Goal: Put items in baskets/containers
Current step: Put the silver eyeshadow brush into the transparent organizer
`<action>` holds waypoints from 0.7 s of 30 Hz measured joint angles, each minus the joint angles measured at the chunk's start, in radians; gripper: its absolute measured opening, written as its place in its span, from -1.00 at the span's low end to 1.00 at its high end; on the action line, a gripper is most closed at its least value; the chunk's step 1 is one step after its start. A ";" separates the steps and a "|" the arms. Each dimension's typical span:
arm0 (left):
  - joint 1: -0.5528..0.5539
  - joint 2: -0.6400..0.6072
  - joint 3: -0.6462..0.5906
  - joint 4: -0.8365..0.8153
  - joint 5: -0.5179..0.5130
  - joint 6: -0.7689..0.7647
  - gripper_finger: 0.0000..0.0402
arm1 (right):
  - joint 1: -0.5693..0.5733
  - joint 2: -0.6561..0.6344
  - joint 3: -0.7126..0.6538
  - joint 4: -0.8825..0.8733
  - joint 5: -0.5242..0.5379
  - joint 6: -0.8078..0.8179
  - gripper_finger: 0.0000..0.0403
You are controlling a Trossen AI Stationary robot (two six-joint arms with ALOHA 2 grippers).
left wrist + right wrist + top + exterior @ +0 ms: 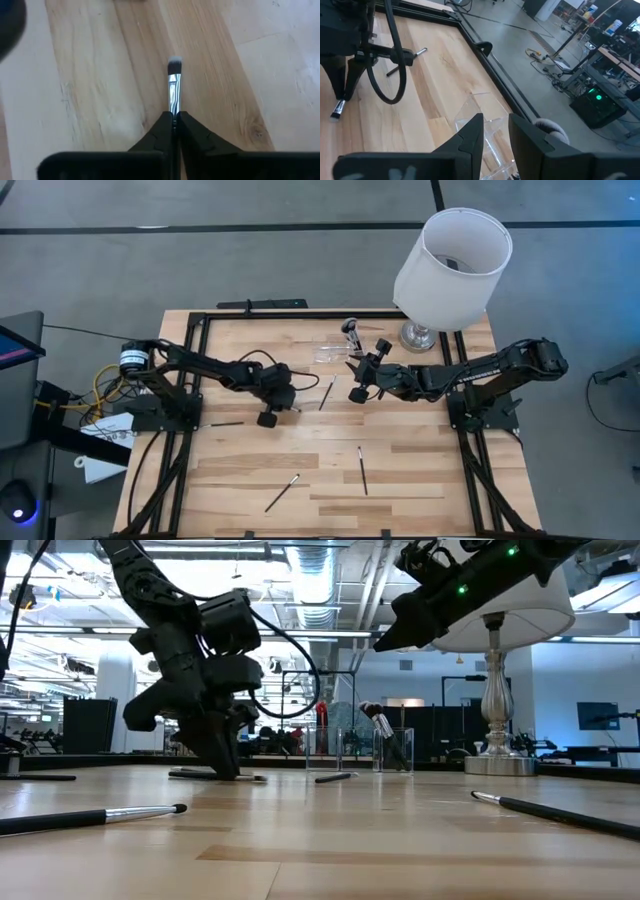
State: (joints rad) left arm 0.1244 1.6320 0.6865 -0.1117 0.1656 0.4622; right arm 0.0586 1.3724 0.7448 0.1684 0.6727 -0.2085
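Left tool, frame centre, is clamped on a makeup brush at its metal ferrule: light, stiff, slippery. Right tool hangs apart above the clear organizer.

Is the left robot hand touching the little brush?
Touching. In the left wrist view the left gripper has both dark fingers pinched shut on the brush, whose handle runs straight in between them with no gap showing.

pale-tipped silver brush, white lampshade
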 joint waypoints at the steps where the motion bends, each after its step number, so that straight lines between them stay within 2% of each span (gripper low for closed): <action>1: -0.001 -0.016 -0.003 -0.007 -0.006 0.000 -0.92 | 0.000 0.000 0.000 0.000 0.000 0.000 -0.60; 8: 0.003 -0.163 -0.002 0.049 0.006 0.000 -0.90 | 0.000 0.000 0.000 -0.003 0.005 0.000 -0.60; 16: 0.003 -0.253 -0.001 0.322 0.020 -0.023 -0.90 | 0.000 0.000 0.000 -0.003 0.006 0.000 -0.60; 21: 0.043 -0.261 0.000 0.449 0.146 -0.049 -0.90 | 0.000 0.000 0.000 -0.009 0.006 0.000 -0.60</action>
State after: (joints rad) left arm 0.1673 1.3708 0.6867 0.3368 0.3116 0.4130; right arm 0.0589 1.3724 0.7448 0.1596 0.6785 -0.2081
